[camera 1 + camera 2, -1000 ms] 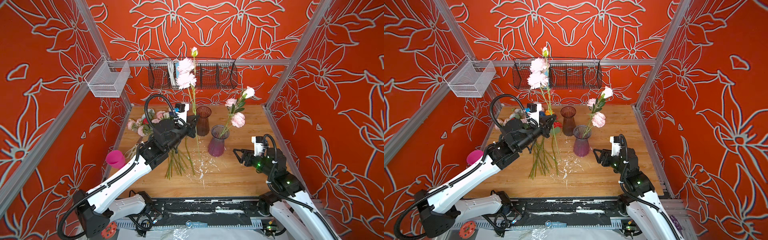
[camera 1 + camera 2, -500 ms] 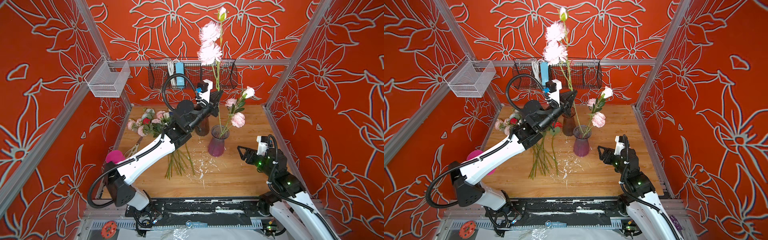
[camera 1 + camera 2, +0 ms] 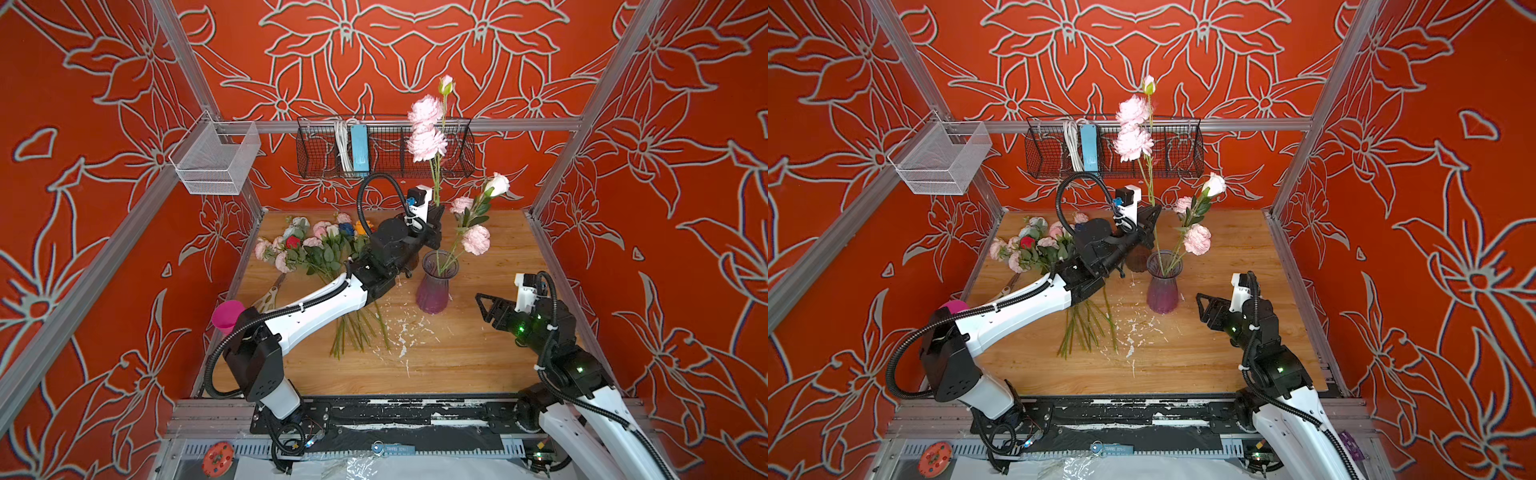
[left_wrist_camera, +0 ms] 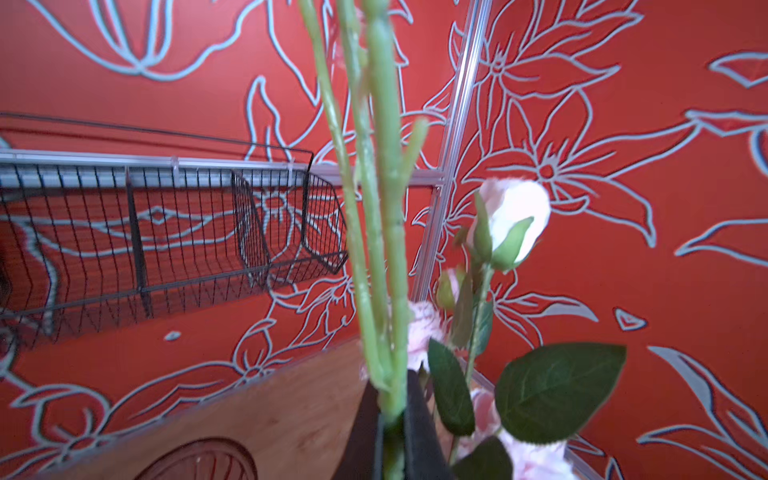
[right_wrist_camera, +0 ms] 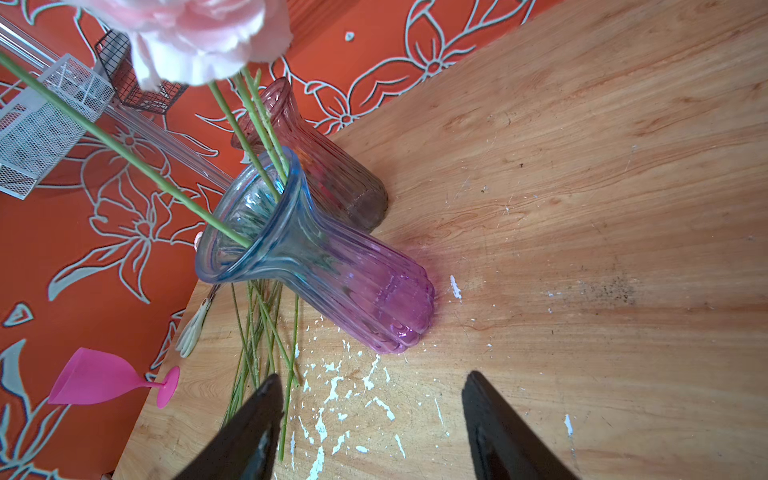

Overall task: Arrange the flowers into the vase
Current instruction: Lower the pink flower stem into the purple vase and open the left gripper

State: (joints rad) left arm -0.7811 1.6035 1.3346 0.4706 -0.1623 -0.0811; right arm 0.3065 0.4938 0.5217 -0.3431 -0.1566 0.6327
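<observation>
The flowers (image 3: 316, 249) mostly lie in a loose bunch on the wooden table (image 3: 457, 365), at about ten o'clock from the vase (image 3: 434, 291). Their heads point to the back wall and their bare stems fan toward you, which leaves the stems free to pick. A few flowers already stand in the vase, leaning to one o'clock against its flared lip.

Your left gripper (image 4: 392, 419) is pinched tight on a tall stem (image 3: 436, 183), low down and well under its two pink blooms (image 3: 426, 143). Held that way, the heavy heads ride straight above and the foot aims down at the vase mouth. In both top views the foot seems to be inside the mouth. The arm hides part of it, though, so I can't tell how deep it sits.

Your right gripper (image 5: 370, 380) stands wide and empty at four o'clock from the vase, near it but apart, probably placed to steady it.

The vase is ribbed glass with a trumpet mouth, blue at the rim and fading to purple at the base. I'd judge it slick, and tippy under long stems. The stems look like stiff green plastic with knobbly joints, and the leaves are dark and veined. A brown vase (image 5: 332, 174), also ribbed glass, stands just beside it at ten o'clock. The table's wood grain is scuffed and flecked white.
</observation>
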